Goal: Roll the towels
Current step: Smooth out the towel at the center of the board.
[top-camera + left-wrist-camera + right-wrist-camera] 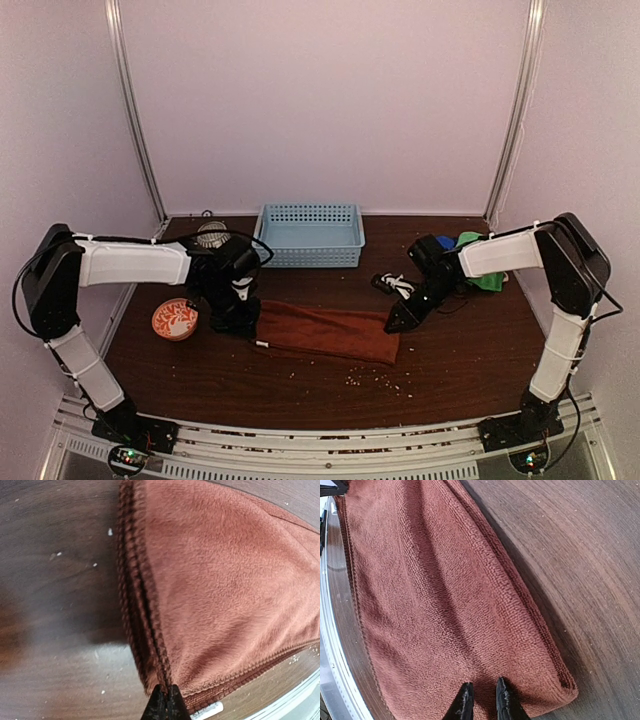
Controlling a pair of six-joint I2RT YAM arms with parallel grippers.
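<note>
A rust-red towel [330, 333] lies folded into a long strip across the middle of the table. My left gripper [250, 335] is at its left end. In the left wrist view that gripper [166, 692] is shut, pinching the stacked hem of the towel [225, 590] between its tips. My right gripper [392, 326] is at the right end. In the right wrist view its tips [483, 689] stand a narrow gap apart and rest on top of the towel [435, 595], near the folded corner. A green towel [482, 270] and a blue towel [445, 242] lie bunched behind the right arm.
A light blue lattice basket [309, 235] stands at the back centre. An orange-and-white bowl [175, 320] sits left of the left gripper. My right arm's small black-and-white wrist camera is behind the towel's right end. Crumbs [370, 378] dot the table in front of the towel.
</note>
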